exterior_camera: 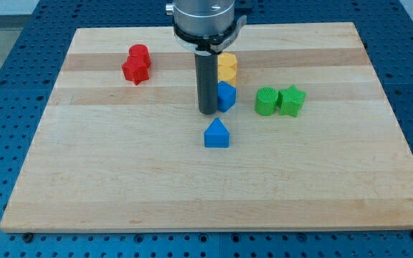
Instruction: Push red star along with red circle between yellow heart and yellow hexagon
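The red circle (140, 52) and the red star (135, 70) touch each other at the upper left of the board, the circle just above the star. A yellow block (226, 66) sits at top centre, partly hidden by my rod. I cannot tell its shape, but a second yellow block is against it. My tip (207, 112) rests on the board just below and left of the yellow blocks. It is far to the right of the red pair and touches or nearly touches the left side of a blue block (226, 94).
A blue house-shaped block (216, 134) lies just below my tip. A green circle (266, 101) and a green star (292, 99) sit side by side to the right. The wooden board (120, 186) lies on a blue perforated table.
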`<state>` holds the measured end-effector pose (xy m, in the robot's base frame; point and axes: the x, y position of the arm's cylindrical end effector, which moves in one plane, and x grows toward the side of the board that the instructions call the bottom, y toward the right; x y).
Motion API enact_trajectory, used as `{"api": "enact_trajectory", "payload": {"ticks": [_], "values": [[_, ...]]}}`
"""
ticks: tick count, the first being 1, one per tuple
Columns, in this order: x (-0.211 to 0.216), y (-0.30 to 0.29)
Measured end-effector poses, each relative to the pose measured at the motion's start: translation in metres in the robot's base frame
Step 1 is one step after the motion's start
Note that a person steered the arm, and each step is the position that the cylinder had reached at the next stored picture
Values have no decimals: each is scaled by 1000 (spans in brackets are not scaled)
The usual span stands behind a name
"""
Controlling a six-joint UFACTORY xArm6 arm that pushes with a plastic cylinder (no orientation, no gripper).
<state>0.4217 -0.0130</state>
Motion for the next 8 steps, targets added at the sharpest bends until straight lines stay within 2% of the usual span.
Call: {"api": "enact_trajectory", "payload": {"ticks": [3,4,6,8], "values": [[0,-15],[14,-36],[81,-42],[88,2]]}}
